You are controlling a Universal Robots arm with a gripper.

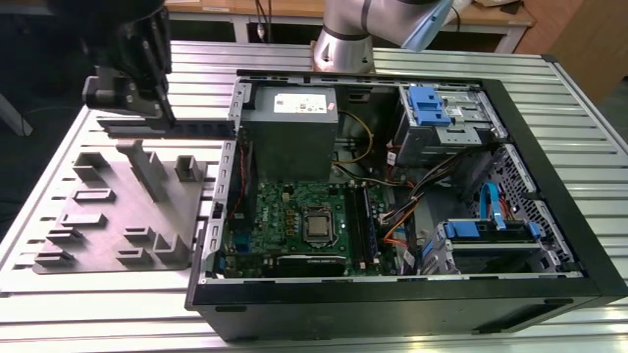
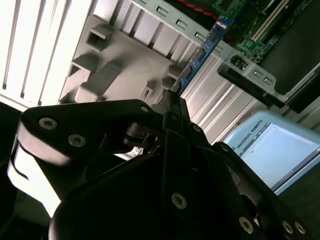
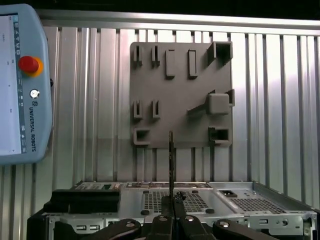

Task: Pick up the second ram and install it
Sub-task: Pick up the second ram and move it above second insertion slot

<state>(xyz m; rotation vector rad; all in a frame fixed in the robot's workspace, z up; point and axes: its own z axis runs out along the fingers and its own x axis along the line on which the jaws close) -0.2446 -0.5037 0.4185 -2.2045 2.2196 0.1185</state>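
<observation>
- Open computer case lies on its side on the slotted aluminium table, motherboard exposed.
- Grey fixture block sits on the table just beside the case, at the exterior view's left.
- Gripper hangs above the fixture's far edge, fingers clamped on the second ram. The stick is held level, off the table.
- Behind: arm base, wooden benches.

the second ram: thin dark stick, held level in the pincer.
</observation>
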